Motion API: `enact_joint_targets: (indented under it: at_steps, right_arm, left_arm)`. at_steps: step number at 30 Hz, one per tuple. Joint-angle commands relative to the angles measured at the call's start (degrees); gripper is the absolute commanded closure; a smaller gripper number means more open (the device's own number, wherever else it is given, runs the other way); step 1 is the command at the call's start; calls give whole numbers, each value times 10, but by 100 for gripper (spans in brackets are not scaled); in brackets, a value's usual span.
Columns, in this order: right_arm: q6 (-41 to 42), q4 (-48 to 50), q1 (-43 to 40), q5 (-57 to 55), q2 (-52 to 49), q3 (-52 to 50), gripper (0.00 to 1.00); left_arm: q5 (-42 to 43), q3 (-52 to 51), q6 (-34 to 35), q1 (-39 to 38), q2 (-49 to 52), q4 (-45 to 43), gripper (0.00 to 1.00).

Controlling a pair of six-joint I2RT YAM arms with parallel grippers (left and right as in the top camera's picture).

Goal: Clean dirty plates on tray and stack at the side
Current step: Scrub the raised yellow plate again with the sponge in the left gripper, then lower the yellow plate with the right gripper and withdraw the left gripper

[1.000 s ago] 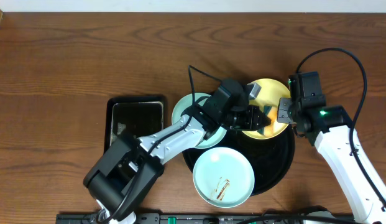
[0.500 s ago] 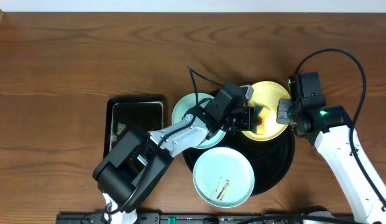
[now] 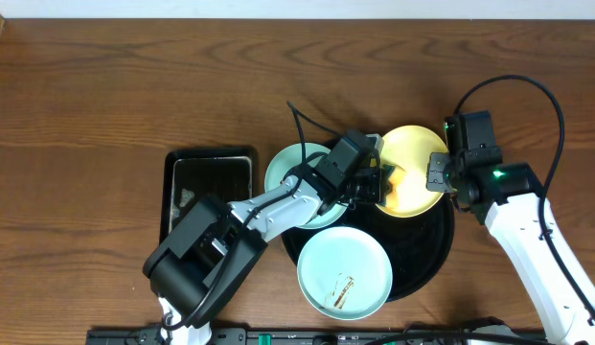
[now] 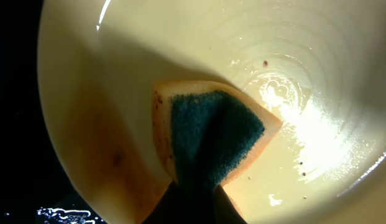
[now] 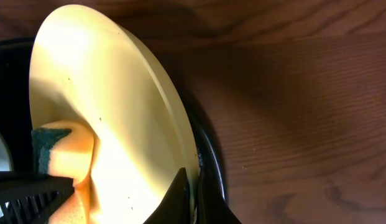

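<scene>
As it tilts, yellow plate (image 3: pixel 417 153): rim clamped tight by right gripper (image 3: pixel 433 175)
Left gripper (image 3: pixel 381 180): closed on sponge (image 4: pixel 211 134), pressed inside that plate
Tray (image 3: pixel 426 254): beneath both grippers, holding a smeared mint plate (image 3: pixel 344 273)

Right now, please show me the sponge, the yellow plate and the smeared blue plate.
sponge (image 4: pixel 211 134), left wrist view, green scouring face.
yellow plate (image 5: pixel 87 68), right wrist view, bare inner surface.
smeared blue plate (image 3: pixel 343 255), overhead view, bare middle above the smear.
</scene>
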State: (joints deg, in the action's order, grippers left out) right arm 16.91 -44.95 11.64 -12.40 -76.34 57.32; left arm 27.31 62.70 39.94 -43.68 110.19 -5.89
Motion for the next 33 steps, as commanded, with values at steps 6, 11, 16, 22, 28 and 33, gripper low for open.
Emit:
enact_joint_targets:
  at_steps: [6,11,16,22,28,33]
  right_arm:
    - [2,3,4,9,9,12,99]
    - [2,3,4,9,9,12,99]
    - [2,3,4,9,9,12,99]
    - [2,4,4,9,9,12,99]
    - [35,-8,3,3,8,12,61]
    - [130,-51,-16,0,-2,10,1]
  left_arm:
    - [-95,7,-48,2,-20,47,93]
    - [-98,7,-52,4,-31,59,93]
    - [-99,11,-66,4,-68,59,92]
    - [-99,11,-67,4,-124,83,93]
    - [-117,11,-91,19,-199,175,93]
    - [-197,11,-121,54,-251,323,93]
